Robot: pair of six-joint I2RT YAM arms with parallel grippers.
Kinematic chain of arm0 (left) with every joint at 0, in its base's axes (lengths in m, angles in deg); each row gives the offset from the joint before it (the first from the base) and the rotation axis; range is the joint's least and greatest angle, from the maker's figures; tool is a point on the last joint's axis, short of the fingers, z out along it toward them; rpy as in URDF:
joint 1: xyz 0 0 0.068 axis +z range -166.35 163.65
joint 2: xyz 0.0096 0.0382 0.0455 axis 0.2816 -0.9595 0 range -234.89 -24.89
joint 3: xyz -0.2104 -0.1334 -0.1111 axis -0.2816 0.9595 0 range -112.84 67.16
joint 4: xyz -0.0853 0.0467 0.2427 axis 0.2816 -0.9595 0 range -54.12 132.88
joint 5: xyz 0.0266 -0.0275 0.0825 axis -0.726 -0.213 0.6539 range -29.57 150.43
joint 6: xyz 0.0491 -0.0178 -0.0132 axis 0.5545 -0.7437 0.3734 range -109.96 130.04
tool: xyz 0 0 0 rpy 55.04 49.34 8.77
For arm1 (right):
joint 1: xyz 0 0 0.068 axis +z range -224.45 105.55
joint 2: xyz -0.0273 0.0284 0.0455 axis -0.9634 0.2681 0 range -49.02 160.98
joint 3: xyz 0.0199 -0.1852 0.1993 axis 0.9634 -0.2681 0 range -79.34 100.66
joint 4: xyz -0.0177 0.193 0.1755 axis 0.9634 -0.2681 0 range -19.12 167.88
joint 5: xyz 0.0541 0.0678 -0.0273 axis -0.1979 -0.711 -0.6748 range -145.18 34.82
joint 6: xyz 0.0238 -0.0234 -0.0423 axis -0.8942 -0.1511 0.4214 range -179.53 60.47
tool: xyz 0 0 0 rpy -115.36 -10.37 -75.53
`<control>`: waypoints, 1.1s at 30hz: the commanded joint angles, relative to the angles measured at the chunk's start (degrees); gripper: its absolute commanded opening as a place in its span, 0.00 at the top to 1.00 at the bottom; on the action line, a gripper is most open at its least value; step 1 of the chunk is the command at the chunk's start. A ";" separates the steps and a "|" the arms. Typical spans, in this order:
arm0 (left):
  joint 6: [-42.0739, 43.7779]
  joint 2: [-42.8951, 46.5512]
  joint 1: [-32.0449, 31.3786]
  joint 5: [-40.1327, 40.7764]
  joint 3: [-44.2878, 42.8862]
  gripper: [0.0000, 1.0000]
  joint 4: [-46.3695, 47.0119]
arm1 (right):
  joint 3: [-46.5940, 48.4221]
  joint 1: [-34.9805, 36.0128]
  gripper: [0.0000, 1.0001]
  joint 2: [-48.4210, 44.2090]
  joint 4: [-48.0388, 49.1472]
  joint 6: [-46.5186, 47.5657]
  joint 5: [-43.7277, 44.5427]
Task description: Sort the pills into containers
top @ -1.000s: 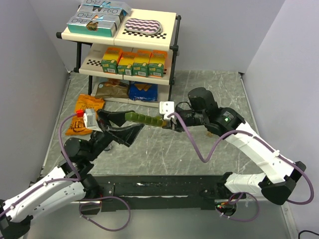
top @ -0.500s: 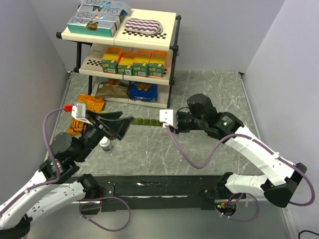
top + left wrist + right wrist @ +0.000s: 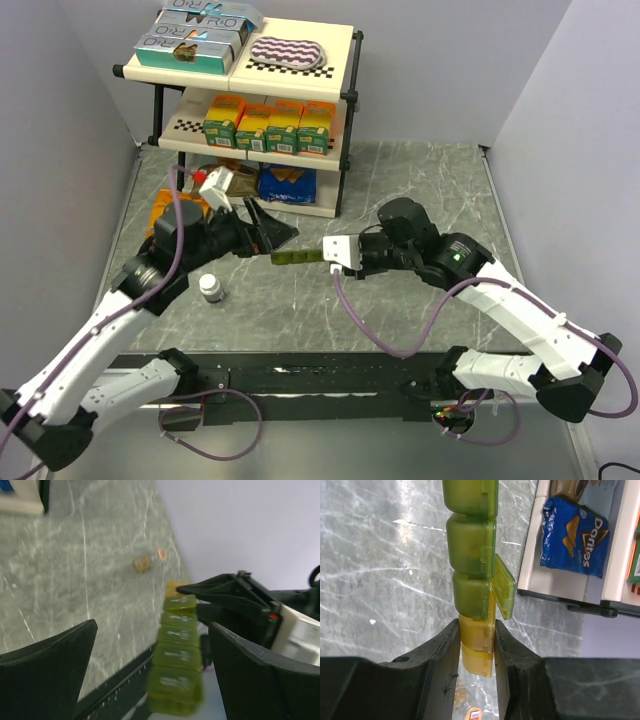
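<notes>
The containers (image 3: 296,257) form a narrow green-to-yellow strip sticking out leftward from my right gripper (image 3: 326,256). In the right wrist view that gripper (image 3: 476,630) is shut on the yellow end compartment, and one lid (image 3: 504,587) a few compartments up stands open. My left gripper (image 3: 275,238) is wide open at the strip's dark green end. Seen from the left wrist, the containers (image 3: 176,655) run between its spread fingers (image 3: 152,627) without touching them. A small bottle lies on the table beyond, and it also shows under the right fingers.
A small white-capped bottle (image 3: 210,288) stands on the table left of centre. A three-tier shelf (image 3: 345,95) with boxes and cartons stands at the back. A blue chip bag (image 3: 287,183) lies on its bottom tier, and an orange bag (image 3: 165,212) lies beside it.
My left arm swung down and back toward the shelf, uncovering the white-capped bottle, and now faces the strip's end. The right gripper carried the strip slightly nearer.
</notes>
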 commanded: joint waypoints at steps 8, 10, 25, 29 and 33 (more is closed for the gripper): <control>-1.40 -11.43 7.62 -43.35 2.57 0.01 13.97 | -0.43 4.45 0.92 -2.34 -4.68 7.55 1.82; -0.70 -12.67 7.62 -45.45 1.96 0.00 13.72 | -0.69 4.80 0.91 -2.33 -4.51 7.90 2.18; 9.76 -19.26 2.35 -41.25 -3.84 0.19 -1.13 | -0.16 4.89 0.92 -0.75 -2.75 8.08 4.20; 12.57 -21.45 2.26 -40.37 -6.21 0.43 -5.35 | -0.69 4.89 0.92 -1.02 -2.75 8.08 4.37; 13.36 -22.33 2.00 -41.42 -6.65 0.51 -5.79 | -1.22 4.89 0.92 -1.19 -2.66 7.82 4.20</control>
